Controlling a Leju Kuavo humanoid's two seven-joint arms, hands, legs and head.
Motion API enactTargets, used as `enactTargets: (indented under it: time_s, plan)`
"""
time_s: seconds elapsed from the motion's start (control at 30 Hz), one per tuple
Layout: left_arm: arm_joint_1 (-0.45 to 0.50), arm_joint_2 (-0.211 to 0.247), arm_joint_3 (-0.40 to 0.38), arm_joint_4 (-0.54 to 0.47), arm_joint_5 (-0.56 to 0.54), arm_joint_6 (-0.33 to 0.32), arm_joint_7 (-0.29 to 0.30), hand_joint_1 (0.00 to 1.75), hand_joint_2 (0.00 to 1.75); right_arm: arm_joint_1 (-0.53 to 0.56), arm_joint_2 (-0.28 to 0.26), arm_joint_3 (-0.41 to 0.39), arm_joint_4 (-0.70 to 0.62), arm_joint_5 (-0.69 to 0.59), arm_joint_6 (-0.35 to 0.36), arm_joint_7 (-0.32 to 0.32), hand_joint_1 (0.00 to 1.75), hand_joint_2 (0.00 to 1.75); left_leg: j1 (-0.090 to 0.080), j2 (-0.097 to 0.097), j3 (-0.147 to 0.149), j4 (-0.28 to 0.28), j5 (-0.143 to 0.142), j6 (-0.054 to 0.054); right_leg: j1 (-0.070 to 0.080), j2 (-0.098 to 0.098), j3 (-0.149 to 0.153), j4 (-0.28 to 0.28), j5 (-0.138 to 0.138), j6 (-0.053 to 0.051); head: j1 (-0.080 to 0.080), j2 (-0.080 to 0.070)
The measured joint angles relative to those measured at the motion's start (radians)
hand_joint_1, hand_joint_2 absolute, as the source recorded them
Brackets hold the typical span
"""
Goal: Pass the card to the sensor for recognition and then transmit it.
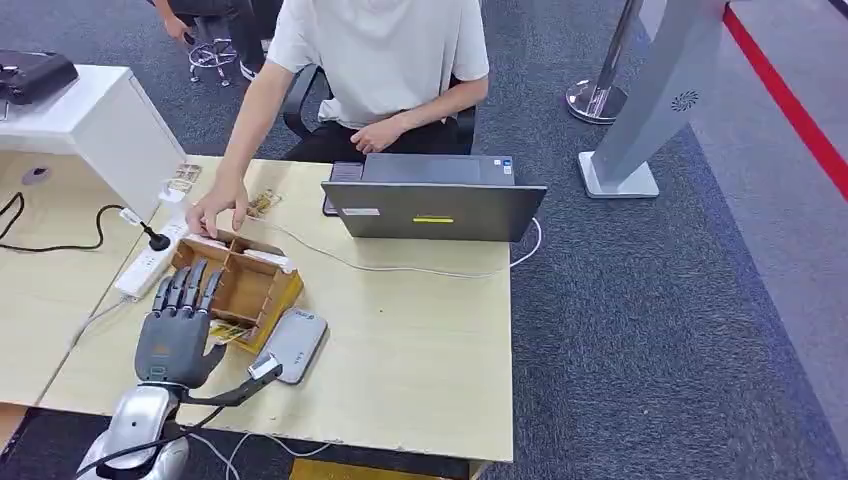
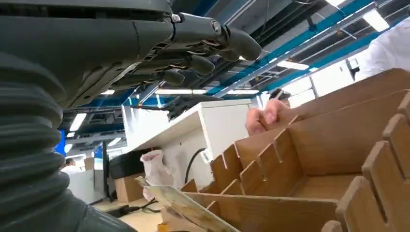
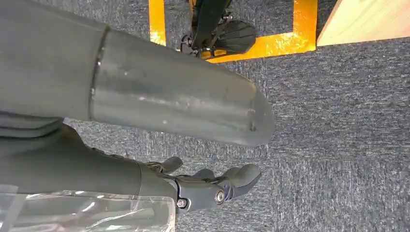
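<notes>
Light wooden table (image 1: 420, 340), grey carpet beyond; robot's left hand (image 1: 178, 325) hovers palm-down with fingers extended and apart over the near edge of an open brown wooden compartment box (image 1: 238, 287), holding nothing; flat grey rounded sensor pad (image 1: 291, 343) lies just beside the box, cabled; seated person in a white shirt (image 1: 380, 50) rests a hand (image 1: 217, 208) on the box's far rim; grey laptop (image 1: 432, 198) stands open behind; white power strip (image 1: 148, 262) left of the box; white cabinet (image 1: 95, 125) at far left.
</notes>
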Motion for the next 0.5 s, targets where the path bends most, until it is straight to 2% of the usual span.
enactTargets:
  time_s: [0.23, 0.5]
  plan:
    - [-0.014, -0.002, -0.027, 0.003, 0.011, -0.060, 0.023, 0.00, 1.75, 0.000, 0.000, -0.001, 0.000, -0.001, 0.001, -0.001, 0.00, 0.00, 0.000, 0.000, 0.000, 0.000, 0.000, 0.000, 0.000, 0.000, 0.000, 0.000, 0.000, 0.000, 0.000, 0.000]
    - [-0.020, -0.007, -0.045, 0.004, 0.012, -0.068, 0.025, 0.00, 1.75, 0.000, 0.000, -0.002, 0.000, -0.001, 0.001, -0.001, 0.00, 0.00, 0.000, 0.000, 0.000, 0.000, 0.000, 0.000, 0.000, 0.000, 0.000, 0.000, 0.000, 0.000, 0.000, 0.000]
